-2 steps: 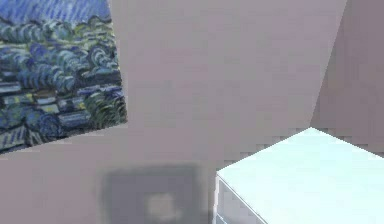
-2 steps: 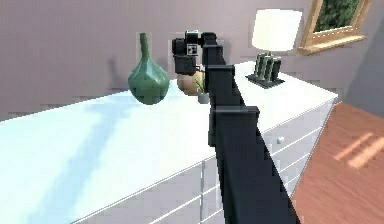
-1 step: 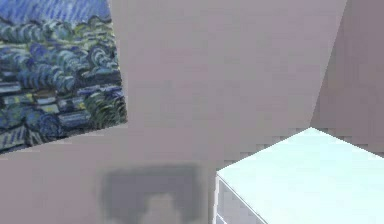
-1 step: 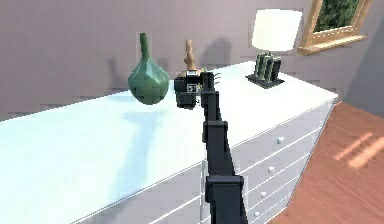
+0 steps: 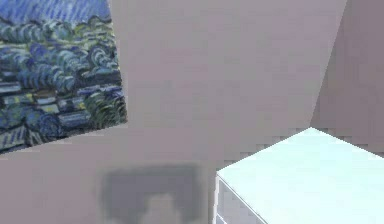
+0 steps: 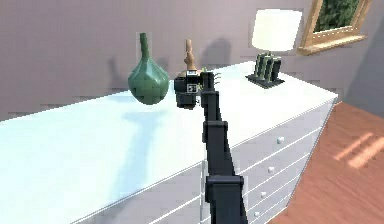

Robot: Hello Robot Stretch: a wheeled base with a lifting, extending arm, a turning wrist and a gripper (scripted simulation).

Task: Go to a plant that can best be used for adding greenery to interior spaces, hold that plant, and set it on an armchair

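In the arm side view my arm [image 6: 222, 160] reaches out over a long white dresser [image 6: 90, 150]. The gripper [image 6: 184, 92] sits at the arm's far end, above the dresser top. Just behind it stands a small slender brown thing [image 6: 188, 52], too small to name. I cannot tell whether the gripper holds anything. A teal vase with a narrow neck [image 6: 148, 76] stands on the dresser, left of the gripper.
A table lamp with a white shade [image 6: 272, 46] stands at the dresser's right end, beside a wood-framed window [image 6: 338, 24]. Wooden floor [image 6: 350, 170] lies to the right. In the forward view a blue swirling painting [image 5: 58, 70] hangs on the wall, and the dresser corner [image 5: 310, 185] is at lower right.
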